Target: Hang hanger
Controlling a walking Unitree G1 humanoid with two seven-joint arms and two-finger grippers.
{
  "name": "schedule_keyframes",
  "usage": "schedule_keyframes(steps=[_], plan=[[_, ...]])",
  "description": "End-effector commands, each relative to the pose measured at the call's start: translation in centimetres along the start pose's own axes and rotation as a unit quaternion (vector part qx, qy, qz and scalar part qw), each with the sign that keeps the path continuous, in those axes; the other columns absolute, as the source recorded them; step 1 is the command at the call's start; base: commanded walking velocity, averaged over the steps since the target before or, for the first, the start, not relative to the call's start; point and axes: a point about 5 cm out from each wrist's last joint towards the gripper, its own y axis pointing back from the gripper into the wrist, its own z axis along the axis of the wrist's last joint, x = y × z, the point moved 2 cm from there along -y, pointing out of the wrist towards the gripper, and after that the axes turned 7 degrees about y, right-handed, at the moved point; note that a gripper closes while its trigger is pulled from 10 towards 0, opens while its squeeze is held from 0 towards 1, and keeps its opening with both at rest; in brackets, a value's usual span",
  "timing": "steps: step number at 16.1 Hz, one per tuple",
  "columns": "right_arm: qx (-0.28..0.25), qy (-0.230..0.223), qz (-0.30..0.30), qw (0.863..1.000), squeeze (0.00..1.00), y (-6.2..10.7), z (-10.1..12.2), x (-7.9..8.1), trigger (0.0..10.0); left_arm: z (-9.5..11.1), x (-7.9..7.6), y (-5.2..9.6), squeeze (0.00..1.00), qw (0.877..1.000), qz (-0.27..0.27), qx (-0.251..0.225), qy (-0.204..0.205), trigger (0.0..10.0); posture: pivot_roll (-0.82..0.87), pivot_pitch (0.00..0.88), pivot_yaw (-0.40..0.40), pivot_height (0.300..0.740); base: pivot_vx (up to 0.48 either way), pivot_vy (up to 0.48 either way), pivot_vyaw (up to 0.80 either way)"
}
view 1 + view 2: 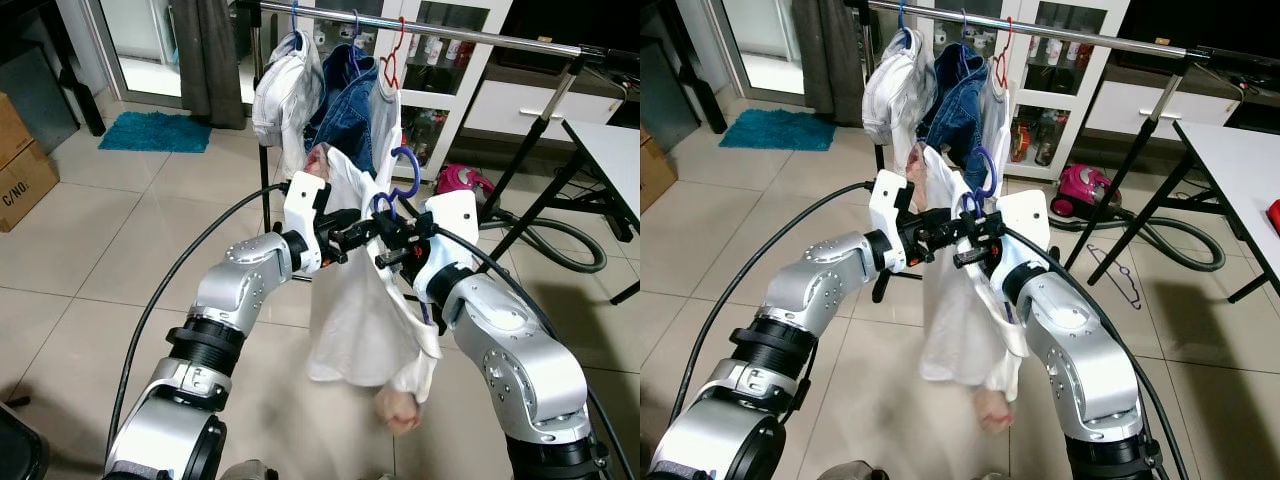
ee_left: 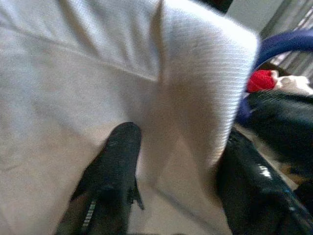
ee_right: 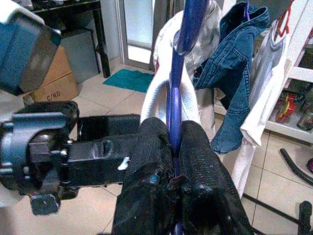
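Right gripper (image 3: 171,147) clamped on blue hanger (image 1: 404,178) neck, seen close in right wrist view. Left gripper (image 2: 171,161) open at white shirt (image 1: 355,300) cloth, seen in left wrist view. Both below, short of the rail (image 1: 450,35). Beyond, three garments hanging on that rail.

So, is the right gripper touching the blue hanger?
Touching. In the right wrist view the right gripper has its jaws shut on the blue hanger.
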Motion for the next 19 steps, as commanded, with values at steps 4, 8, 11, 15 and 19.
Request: schedule_keyframes(steps=[4, 8, 11, 15, 19], plan=[[-0.033, 0.002, -0.007, 0.999, 0.00, 0.0, 1.9, -0.3, 10.0, 0.5, 0.3, -0.3, 0.00, 1.000, 0.013, -0.006, -0.003, 0.0, 0.00, 0.000, -0.030, 0.740, 0.000, 0.000, 0.00], [-0.034, -0.007, -0.005, 0.999, 0.00, -0.2, 2.1, -0.3, 10.0, 0.1, -1.5, -0.6, 0.00, 0.999, -0.050, 0.006, 0.019, 0.0, 0.00, 0.000, -0.030, 0.740, 0.000, 0.000, 0.00], [-0.036, -0.019, -0.006, 0.999, 0.00, -0.4, 2.2, -0.3, 10.0, -0.1, -2.2, -0.7, 0.00, 0.997, -0.071, 0.015, 0.013, 0.0, -0.01, 0.000, -0.024, 0.740, 0.000, 0.000, 0.00], [-0.036, -0.038, -0.022, 0.998, 0.00, -0.7, 2.4, -0.8, 10.0, -0.4, -4.7, 0.0, 0.00, 0.989, -0.145, 0.036, 0.002, 0.0, -0.01, 0.000, -0.029, 0.740, 0.000, 0.000, 0.00], [-0.035, -0.054, -0.038, 0.997, 0.00, -1.3, 2.7, -1.4, 10.0, -1.2, -6.6, 0.7, 0.00, 0.981, -0.186, 0.060, 0.006, 0.0, 0.00, 0.000, -0.040, 0.740, 0.000, 0.000, 0.00]])
